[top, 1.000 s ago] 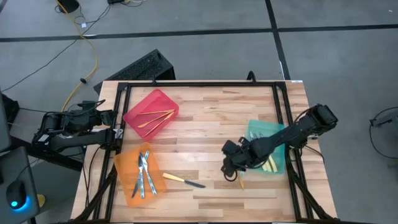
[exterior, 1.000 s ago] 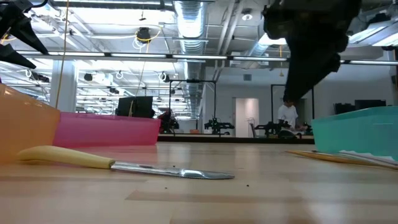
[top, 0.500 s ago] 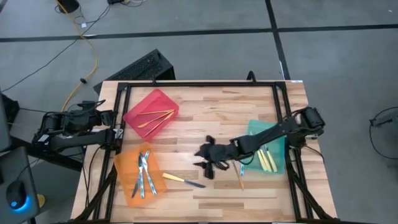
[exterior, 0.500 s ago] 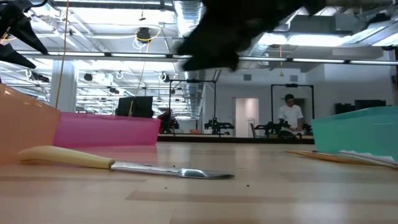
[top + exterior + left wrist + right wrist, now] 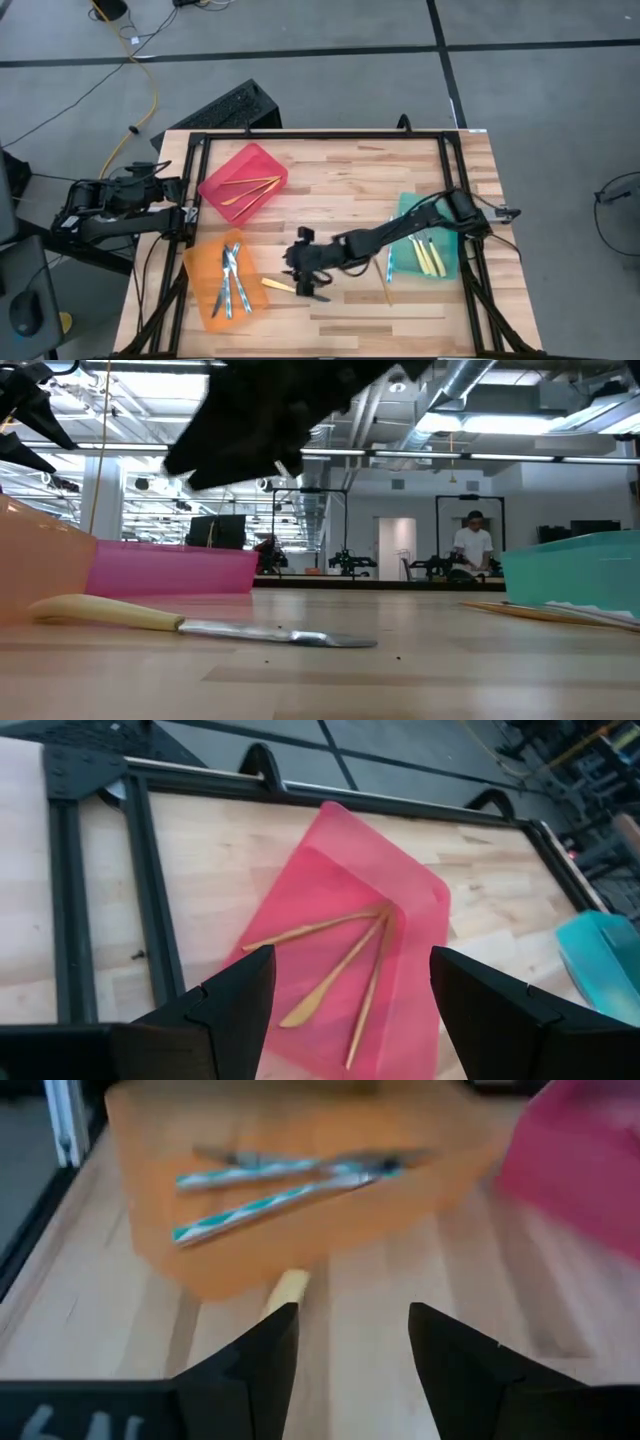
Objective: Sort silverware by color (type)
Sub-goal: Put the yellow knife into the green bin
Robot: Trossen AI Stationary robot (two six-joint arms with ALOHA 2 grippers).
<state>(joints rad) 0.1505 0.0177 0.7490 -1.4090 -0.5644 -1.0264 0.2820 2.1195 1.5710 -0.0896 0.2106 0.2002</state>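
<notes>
A yellow-handled knife (image 5: 283, 286) lies flat on the wood beside the orange bin; in the low view its handle (image 5: 110, 613) and blade show. My right gripper (image 5: 298, 268) hovers open above it, touching nothing. In its wrist view the handle's end (image 5: 288, 1288) shows beyond the gap between the fingers (image 5: 350, 1342). Silvery-blue pieces (image 5: 285, 1175) lie in the orange bin (image 5: 205, 285). Gold pieces (image 5: 345, 955) lie in the red bin (image 5: 262, 160), and yellow-handled ones (image 5: 432, 258) in the teal bin (image 5: 412, 205). My left gripper (image 5: 350, 990) waits open at the table's left edge.
A thin gold piece (image 5: 386, 290) lies on the wood near the teal bin's near left corner, also seen in the low view (image 5: 540, 612). A black frame (image 5: 300, 135) rims the table. Bare wood stretches between the bins. A person (image 5: 471, 548) stands far behind.
My right gripper has swept from beside the teal bin toward the table's left, crossing the middle and ending over the yellow-handled knife next to the orange bin. The knife and the other pieces have stayed put.
</notes>
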